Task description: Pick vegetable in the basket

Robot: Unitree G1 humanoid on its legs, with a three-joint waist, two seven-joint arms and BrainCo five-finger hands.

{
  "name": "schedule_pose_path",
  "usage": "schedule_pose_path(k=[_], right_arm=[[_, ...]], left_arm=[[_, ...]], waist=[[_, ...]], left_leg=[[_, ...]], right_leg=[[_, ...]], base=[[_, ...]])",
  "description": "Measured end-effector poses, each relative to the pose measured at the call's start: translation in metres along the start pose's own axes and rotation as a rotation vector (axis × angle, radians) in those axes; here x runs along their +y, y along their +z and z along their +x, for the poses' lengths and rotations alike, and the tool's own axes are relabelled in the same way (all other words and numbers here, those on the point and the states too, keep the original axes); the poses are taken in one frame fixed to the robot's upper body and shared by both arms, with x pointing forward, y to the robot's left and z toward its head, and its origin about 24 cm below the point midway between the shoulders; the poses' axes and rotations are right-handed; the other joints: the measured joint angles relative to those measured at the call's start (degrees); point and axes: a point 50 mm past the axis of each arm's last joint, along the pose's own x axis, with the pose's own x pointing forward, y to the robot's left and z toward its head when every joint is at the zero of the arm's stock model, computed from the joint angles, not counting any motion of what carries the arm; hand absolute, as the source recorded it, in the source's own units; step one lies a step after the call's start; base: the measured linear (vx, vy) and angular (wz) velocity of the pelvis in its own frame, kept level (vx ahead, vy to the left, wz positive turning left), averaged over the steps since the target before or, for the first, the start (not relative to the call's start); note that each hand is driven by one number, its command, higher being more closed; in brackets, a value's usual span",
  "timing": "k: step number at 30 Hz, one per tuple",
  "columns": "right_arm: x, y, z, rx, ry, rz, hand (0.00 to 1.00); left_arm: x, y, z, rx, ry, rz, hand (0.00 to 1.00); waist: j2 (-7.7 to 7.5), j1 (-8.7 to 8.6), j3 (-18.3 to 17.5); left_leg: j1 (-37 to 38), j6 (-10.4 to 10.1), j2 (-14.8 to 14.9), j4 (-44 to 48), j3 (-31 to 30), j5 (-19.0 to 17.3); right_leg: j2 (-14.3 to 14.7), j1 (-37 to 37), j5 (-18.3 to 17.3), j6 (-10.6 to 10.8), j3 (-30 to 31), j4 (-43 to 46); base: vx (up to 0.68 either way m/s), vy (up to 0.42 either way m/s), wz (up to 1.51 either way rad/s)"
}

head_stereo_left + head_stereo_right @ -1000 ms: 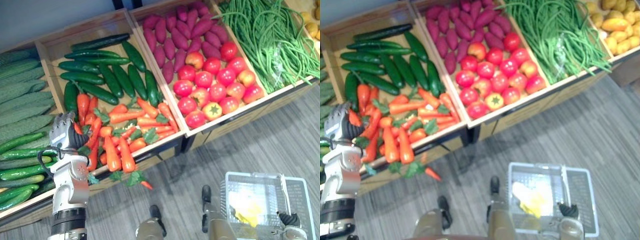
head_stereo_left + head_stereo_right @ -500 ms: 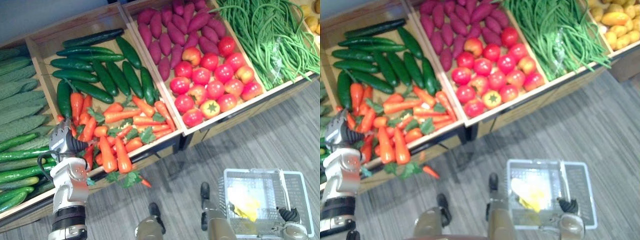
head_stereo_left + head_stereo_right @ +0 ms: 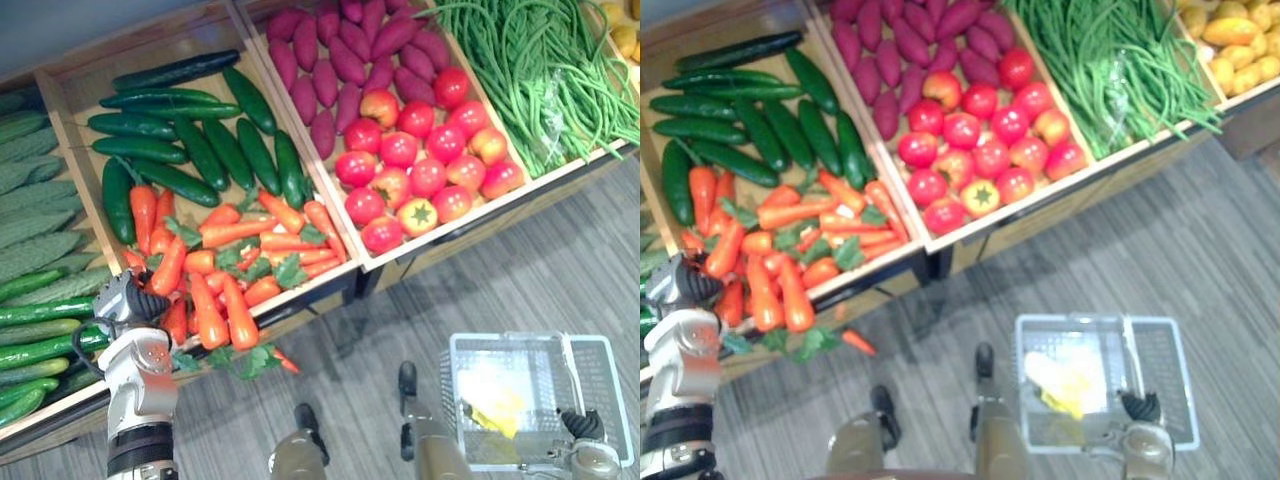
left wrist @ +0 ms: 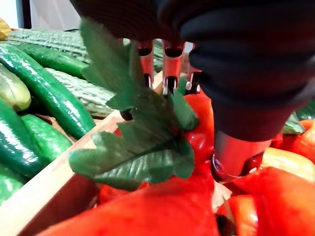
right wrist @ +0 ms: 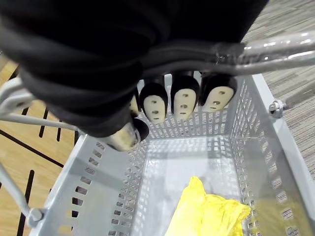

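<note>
Orange carrots with green leaves lie heaped in the near half of a wooden crate. My left hand is down at the heap's near left corner, by the crate's front edge. In the left wrist view the left hand presses against a carrot, and a green leaf hides much of it. A white plastic basket hangs at the lower right above the floor. My right hand is shut on its metal handle. A yellow item lies in the basket.
Dark cucumbers fill the far half of the carrot crate. Purple sweet potatoes and tomatoes share the crate to the right, then green beans. Ridged gourds lie at the left. One carrot hangs below the crate's front edge.
The view has shifted a little. My left hand has drawn back toward the crate's near edge among the carrots. The right hand keeps its hold on the basket handle.
</note>
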Motion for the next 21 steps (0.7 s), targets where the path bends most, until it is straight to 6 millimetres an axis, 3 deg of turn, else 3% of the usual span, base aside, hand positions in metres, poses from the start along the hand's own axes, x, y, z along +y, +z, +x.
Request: schedule_pose_path(k=[14,21], right_arm=[[0.006,0.010,0.001,-0.042,0.028,-0.020,1.00],[0.006,0.010,0.001,-0.040,0.028,-0.020,1.00]], left_arm=[[0.001,0.008,-0.002,-0.011,0.012,-0.030,1.00],[0.041,0.038,-0.013,-0.150,0.182,-0.085,1.00]], waist=[[-0.24,-0.15,1.06],[-0.03,-0.02,1.53]], left_leg=[[0.18,-0.51,1.35,0.27,1.33,-0.43],[2.19,-0.50,1.14,0.01,1.05,-0.43]], right_leg=[[0.94,-0.22,0.28,-0.36,0.76,-0.50],[0.84,1.93,0.21,-0.40,0.48,-0.54]], base=[[-0.02,-0.060,-0.05],[-0.02,-0.047,0.02]])
